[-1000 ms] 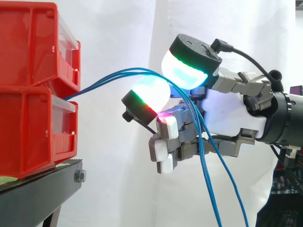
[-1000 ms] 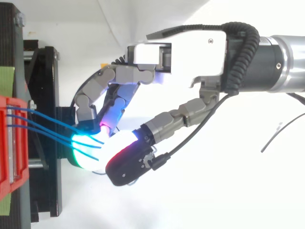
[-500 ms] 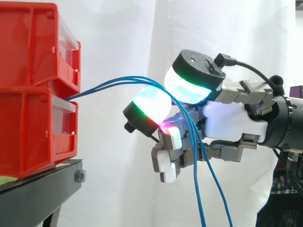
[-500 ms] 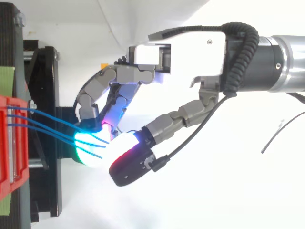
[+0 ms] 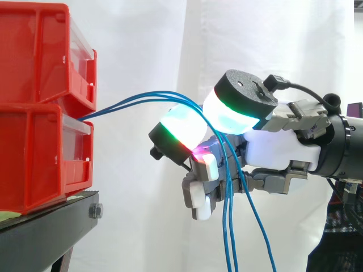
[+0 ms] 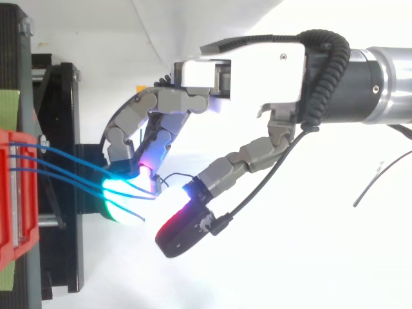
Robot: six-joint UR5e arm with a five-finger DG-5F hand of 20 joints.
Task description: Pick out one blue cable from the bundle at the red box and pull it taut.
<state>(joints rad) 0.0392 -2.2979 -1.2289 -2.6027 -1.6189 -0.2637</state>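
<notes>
Three blue cables (image 5: 122, 104) arc slack from red box (image 5: 39, 153) to hand (image 5: 272, 147), pass between glowing pads (image 5: 181, 127), then hang below curled fingers. Fingers hooked round whole bundle, apparently to gather it. Single cable not yet separated; none taut.

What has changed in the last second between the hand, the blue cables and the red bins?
The hand has drawn its upper pad back slightly rightward, away from the red bins. The blue cables hanging below it swung from slanted to nearly vertical. Unchanged: its fingers stay curled round the cables, which still arc from the bins; the bins have not moved.
</notes>
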